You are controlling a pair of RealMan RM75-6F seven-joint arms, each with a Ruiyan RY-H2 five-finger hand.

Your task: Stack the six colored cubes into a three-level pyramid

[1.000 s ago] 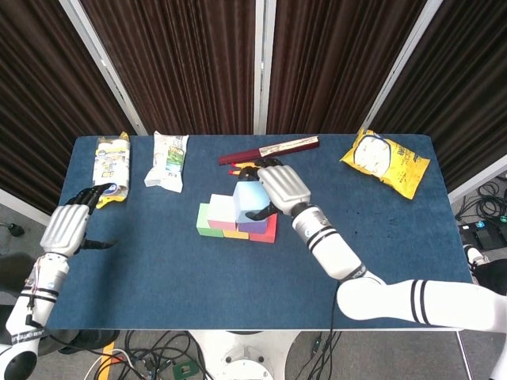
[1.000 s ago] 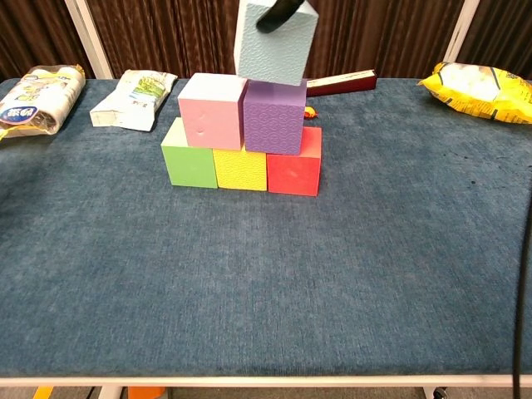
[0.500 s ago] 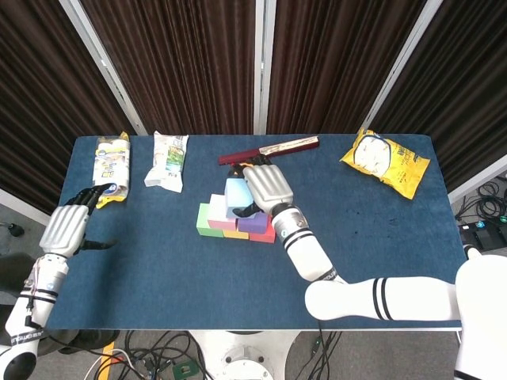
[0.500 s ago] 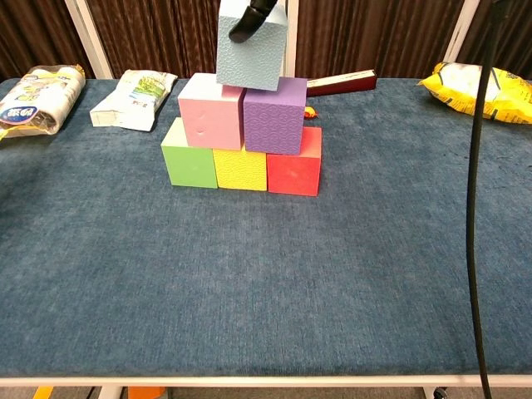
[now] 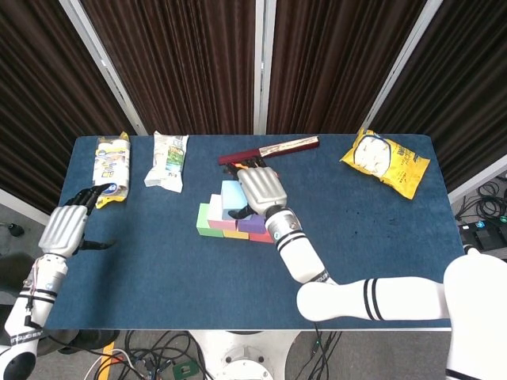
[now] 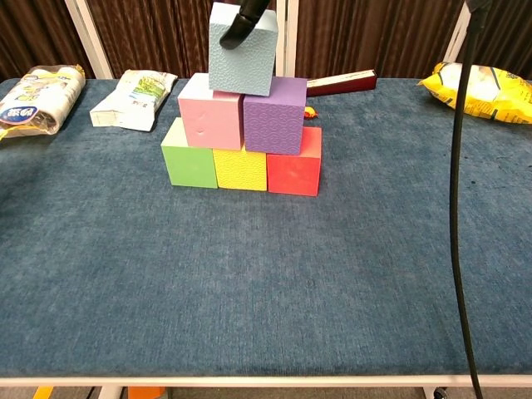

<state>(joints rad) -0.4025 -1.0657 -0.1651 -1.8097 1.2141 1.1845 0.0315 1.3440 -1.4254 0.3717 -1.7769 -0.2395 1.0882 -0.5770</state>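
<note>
On the blue table, green (image 6: 189, 155), yellow (image 6: 241, 169) and red (image 6: 295, 163) cubes form a bottom row. A pink cube (image 6: 210, 111) and a purple cube (image 6: 274, 115) stand on them. My right hand (image 5: 260, 190) holds the light blue cube (image 6: 241, 50) (image 5: 231, 195) tilted, low over the seam between pink and purple; one fingertip (image 6: 234, 33) shows on its face. Whether it touches them I cannot tell. My left hand (image 5: 67, 226) rests at the table's left edge, fingers curled with nothing in them.
Two snack packets (image 6: 41, 96) (image 6: 133, 100) lie at the back left, a yellow chip bag (image 6: 482, 90) at the back right, and a dark red flat box (image 6: 341, 81) behind the stack. A black cable (image 6: 457, 208) hangs down the chest view's right side.
My right hand has carried the light blue cube left and down, from above the purple cube to over the pink-purple seam. The left hand has stayed put.
</note>
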